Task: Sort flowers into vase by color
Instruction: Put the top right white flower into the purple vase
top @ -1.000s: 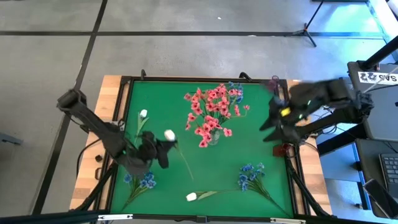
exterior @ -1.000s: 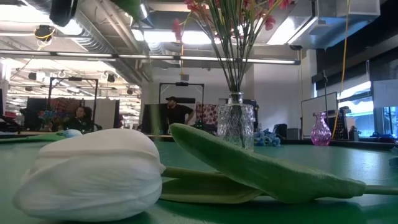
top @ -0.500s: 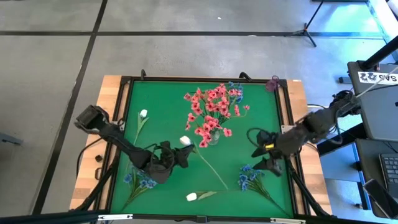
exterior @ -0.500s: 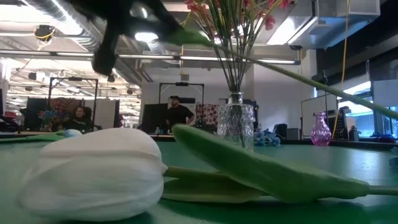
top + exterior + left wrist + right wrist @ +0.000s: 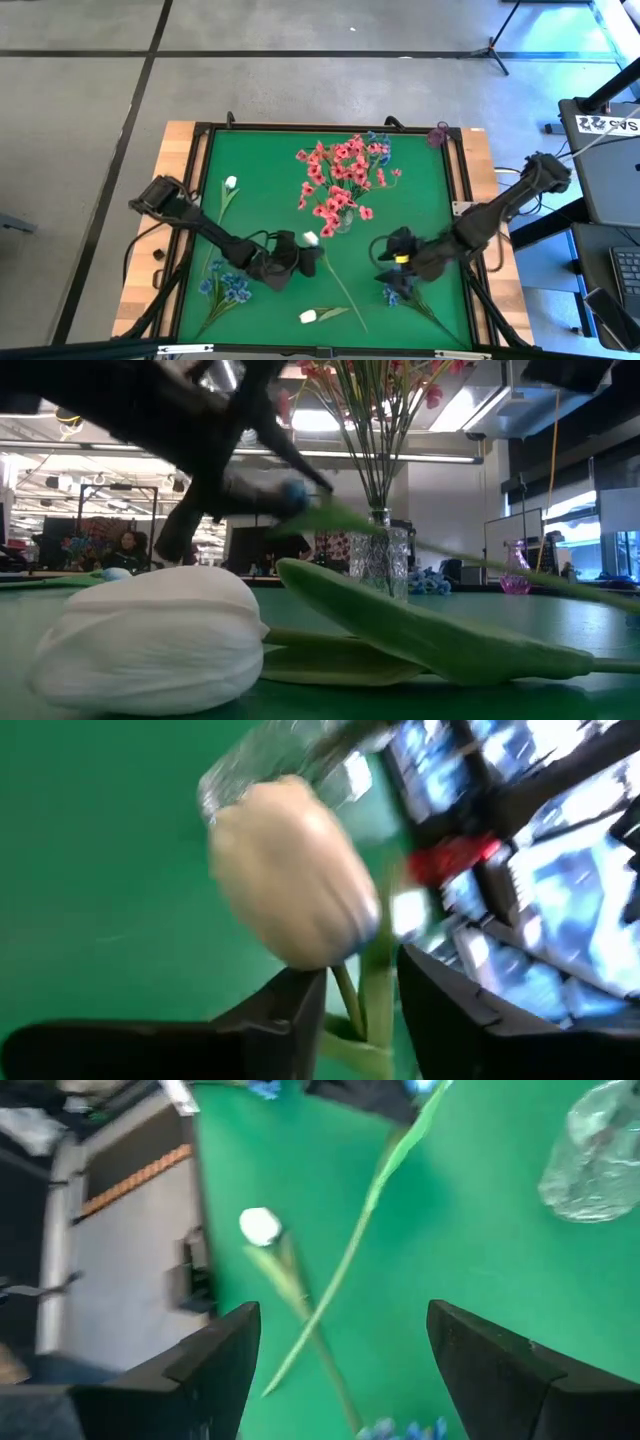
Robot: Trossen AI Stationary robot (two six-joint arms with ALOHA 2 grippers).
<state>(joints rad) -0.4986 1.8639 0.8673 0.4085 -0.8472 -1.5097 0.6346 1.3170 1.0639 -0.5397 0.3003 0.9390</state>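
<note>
My left gripper (image 5: pixel 303 255) stands open near the table's middle, its fingers on either side of a white-bud flower's stem (image 5: pixel 350 1005). The bud (image 5: pixel 311 238) is close to the clear glass vase (image 5: pixel 343 222), which has pink sprigs (image 5: pixel 340 170) standing in it. The stem (image 5: pixel 345 295) slants toward the near edge. My right gripper (image 5: pixel 390 265) hangs open over a blue sprig (image 5: pixel 402 290) lying at the near right. Another blue sprig (image 5: pixel 225 290) lies near left. White buds lie at the front (image 5: pixel 308 316) and far left (image 5: pixel 230 183). My left gripper has its two fingers (image 5: pixel 290 1010) on either side of the white flower's stem, just below the bud (image 5: pixel 290 890), and they lie across it. I cannot tell whether they touch the stem. The stem slants down toward the near right.
A small pink vase (image 5: pixel 438 133) stands at the far right corner on the table frame. A black rim (image 5: pixel 205 150) borders the green mat. People and equipment (image 5: pixel 285 540) show in the room behind. A white-bud flower lies at the far left.
My left gripper has carried the white-bud flower toward the table's right edge, nearer the glass vase. My right gripper has swung from the right edge toward the near edge and the left, coming down over the blue sprig.
</note>
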